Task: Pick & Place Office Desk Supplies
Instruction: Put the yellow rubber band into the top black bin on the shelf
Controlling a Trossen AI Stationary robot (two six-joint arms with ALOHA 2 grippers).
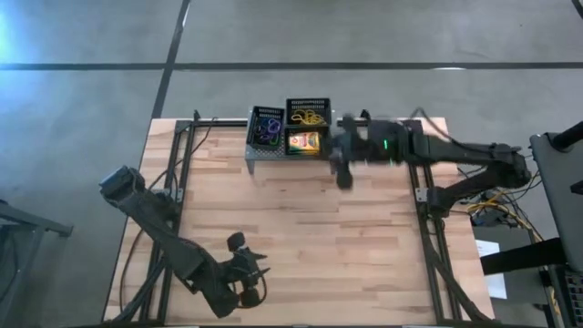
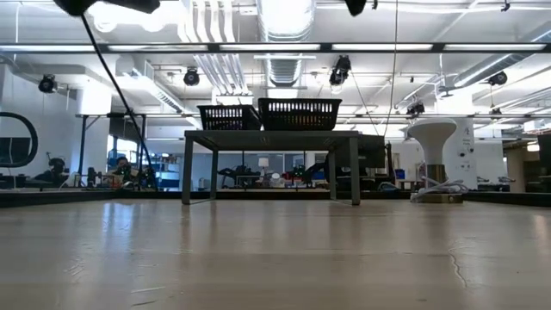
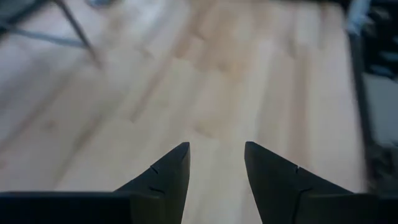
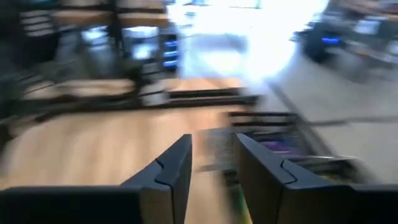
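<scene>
High: right gripper beside grey mesh rack; yellow-green crayon box and coloured loop bands sit in black baskets, likely sorted. Left gripper moving near front edge.
Left wrist: fingers apart, nothing held.
Right wrist: fingers apart, empty.

Rack at the table's twelve o'clock edge, baskets on top; right gripper at its three o'clock, left gripper near six o'clock.
</scene>
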